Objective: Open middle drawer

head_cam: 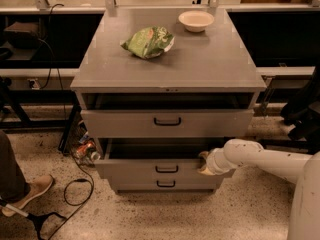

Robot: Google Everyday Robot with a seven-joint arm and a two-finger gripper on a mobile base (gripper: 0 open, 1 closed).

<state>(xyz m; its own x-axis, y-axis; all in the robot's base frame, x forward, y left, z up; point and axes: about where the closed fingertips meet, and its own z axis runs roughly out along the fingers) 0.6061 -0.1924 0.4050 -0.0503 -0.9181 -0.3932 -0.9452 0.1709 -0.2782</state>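
The gripper (pixel 202 163) sits at the top edge of the middle drawer (pixel 130 169), at 3 o'clock from its black handle (pixel 166 169). It grips nothing. The drawer sticks out a bit, at 6 o'clock from the top drawer (pixel 115 123).

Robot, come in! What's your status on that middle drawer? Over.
Pincer at middle drawer right edge. Drawer partly out. Top drawer ajar above.
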